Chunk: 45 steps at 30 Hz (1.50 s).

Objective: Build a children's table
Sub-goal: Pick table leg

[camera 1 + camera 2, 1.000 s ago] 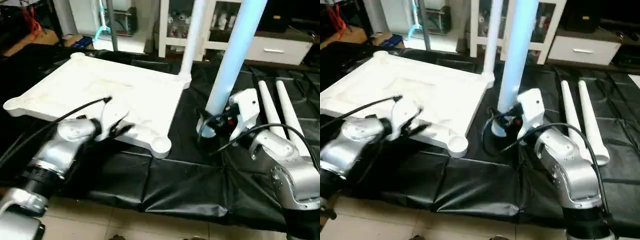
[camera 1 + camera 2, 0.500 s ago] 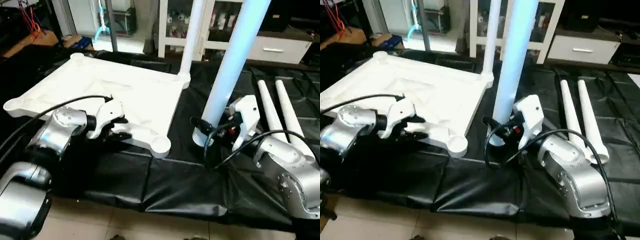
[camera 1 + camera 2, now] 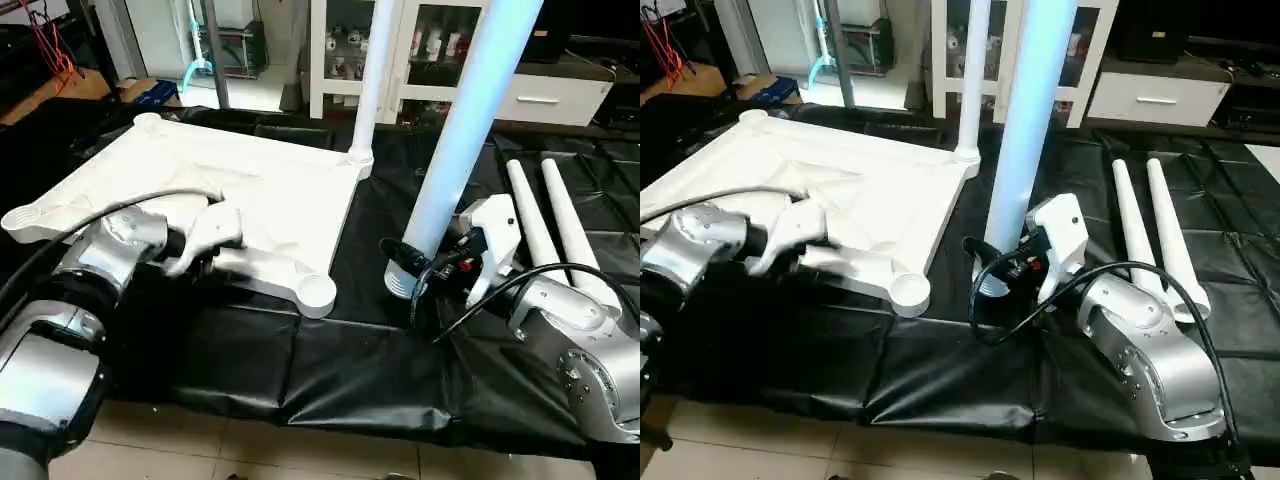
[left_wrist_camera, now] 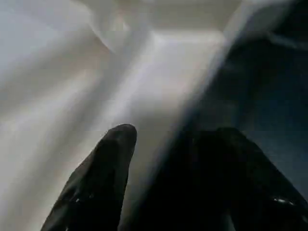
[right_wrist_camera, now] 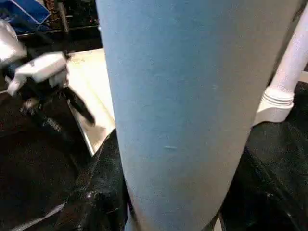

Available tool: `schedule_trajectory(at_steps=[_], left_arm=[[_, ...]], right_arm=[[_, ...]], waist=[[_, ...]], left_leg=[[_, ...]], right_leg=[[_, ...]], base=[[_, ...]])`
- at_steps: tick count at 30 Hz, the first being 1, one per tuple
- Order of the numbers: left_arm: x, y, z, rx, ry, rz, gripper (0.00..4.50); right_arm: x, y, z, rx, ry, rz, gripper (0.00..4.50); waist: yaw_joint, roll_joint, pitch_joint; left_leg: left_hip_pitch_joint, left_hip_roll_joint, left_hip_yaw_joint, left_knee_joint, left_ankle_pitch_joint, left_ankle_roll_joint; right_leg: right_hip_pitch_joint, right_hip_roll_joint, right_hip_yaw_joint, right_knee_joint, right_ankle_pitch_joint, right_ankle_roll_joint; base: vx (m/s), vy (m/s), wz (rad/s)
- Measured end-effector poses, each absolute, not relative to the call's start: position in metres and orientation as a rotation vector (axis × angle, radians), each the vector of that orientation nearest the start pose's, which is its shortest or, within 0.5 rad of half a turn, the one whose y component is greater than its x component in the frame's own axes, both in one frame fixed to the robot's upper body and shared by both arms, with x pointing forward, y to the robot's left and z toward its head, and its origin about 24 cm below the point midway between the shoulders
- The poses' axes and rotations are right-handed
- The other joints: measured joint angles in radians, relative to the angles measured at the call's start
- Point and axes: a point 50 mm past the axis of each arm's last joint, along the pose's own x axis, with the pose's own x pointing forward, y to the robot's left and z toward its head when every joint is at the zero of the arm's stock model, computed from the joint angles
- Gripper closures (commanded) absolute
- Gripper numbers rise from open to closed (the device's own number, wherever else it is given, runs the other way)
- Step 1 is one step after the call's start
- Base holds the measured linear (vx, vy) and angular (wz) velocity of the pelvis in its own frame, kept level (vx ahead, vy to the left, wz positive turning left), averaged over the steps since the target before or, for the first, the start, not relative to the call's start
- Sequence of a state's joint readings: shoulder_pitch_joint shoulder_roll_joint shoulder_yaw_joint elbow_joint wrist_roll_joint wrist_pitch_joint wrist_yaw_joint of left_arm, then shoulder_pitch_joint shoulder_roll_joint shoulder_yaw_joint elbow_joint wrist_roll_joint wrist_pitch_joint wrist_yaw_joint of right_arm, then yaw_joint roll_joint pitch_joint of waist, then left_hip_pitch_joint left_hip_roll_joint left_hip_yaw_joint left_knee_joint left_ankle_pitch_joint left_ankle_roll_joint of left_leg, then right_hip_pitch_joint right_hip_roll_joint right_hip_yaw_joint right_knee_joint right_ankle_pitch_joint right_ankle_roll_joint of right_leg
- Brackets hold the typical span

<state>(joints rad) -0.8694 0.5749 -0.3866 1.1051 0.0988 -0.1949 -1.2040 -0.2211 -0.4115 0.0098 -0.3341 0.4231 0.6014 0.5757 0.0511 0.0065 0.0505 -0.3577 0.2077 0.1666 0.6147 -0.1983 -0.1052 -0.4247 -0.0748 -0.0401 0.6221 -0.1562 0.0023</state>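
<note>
From the head, the right gripper [image 3: 425,268] pinches an upright leg [image 3: 465,120] beside the tabletop [image 3: 200,180]. Left wrist: spread fingers [image 4: 103,168] straddle the tabletop's edge. Right wrist: the leg sits between both black fingers [image 5: 98,192].

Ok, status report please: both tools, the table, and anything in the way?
Right tool shut on upright leg. Left tool at table top near edge, fingers astride. One leg fitted, two legs lying on mat. Nothing in the way.

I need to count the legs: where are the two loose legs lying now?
In the left eye view, the two loose legs lie side by side on the black mat, at far right, beyond the right gripper.
</note>
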Motion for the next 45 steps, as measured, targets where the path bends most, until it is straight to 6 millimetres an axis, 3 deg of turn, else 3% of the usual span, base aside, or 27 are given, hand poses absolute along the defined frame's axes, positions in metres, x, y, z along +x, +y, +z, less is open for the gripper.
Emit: schedule_trajectory(at_steps=[9, 24, 35, 41, 45], left_arm=[[0.347, 0.223, 0.076, 0.716, 0.622, -1.16, 1.65], [0.349, 0.222, 0.073, 0.778, 0.616, -1.12, 2.85], [0.331, 0.2, 0.065, 0.728, 0.543, -1.248, 3.56], [0.32, 0.177, 0.058, 0.61, 0.492, -1.214, 3.85], [0.313, 0.168, 0.055, 0.555, 0.482, -1.167, 3.99]], right_arm=[[0.265, -0.152, 0.129, -0.032, 0.1, 0.775, 2.57], [0.265, -0.152, 0.13, -0.033, 0.097, 0.777, 2.57], [0.266, -0.151, 0.13, -0.033, 0.096, 0.782, 2.57], [0.267, -0.15, 0.125, 0.002, 0.116, 0.78, 2.57], [0.269, -0.152, 0.12, 0.019, 0.137, 0.769, 2.57]], waist=[[0.002, 0.0, 0.0], [0.002, 0.0, 0.0], [0.006, 0.002, -0.001], [0.004, 0.003, -0.003], [-0.007, 0.003, -0.003]], left_leg=[[0.008, 0.0, 0.002, -0.012, 0.0, 0.0], [0.008, 0.0, 0.003, -0.013, 0.0, 0.0], [0.009, 0.0, 0.003, -0.014, -0.001, 0.001], [0.009, -0.001, 0.004, -0.014, -0.001, 0.001], [0.009, -0.001, 0.004, -0.014, -0.001, 0.001]], right_leg=[[0.008, 0.0, 0.0, -0.011, 0.002, -0.004], [0.008, 0.0, 0.001, -0.012, 0.0, -0.004], [0.011, -0.002, 0.002, -0.012, -0.002, -0.002], [0.012, -0.002, 0.002, -0.011, -0.004, 0.001], [0.011, -0.002, 0.001, -0.011, -0.004, 0.002]], base=[[0.0, 0.0, 0.0], [0.0, 0.0, 0.0], [0.0, 0.0, 0.0], [0.0, 0.0, 0.0], [0.0, 0.0, 0.0]])
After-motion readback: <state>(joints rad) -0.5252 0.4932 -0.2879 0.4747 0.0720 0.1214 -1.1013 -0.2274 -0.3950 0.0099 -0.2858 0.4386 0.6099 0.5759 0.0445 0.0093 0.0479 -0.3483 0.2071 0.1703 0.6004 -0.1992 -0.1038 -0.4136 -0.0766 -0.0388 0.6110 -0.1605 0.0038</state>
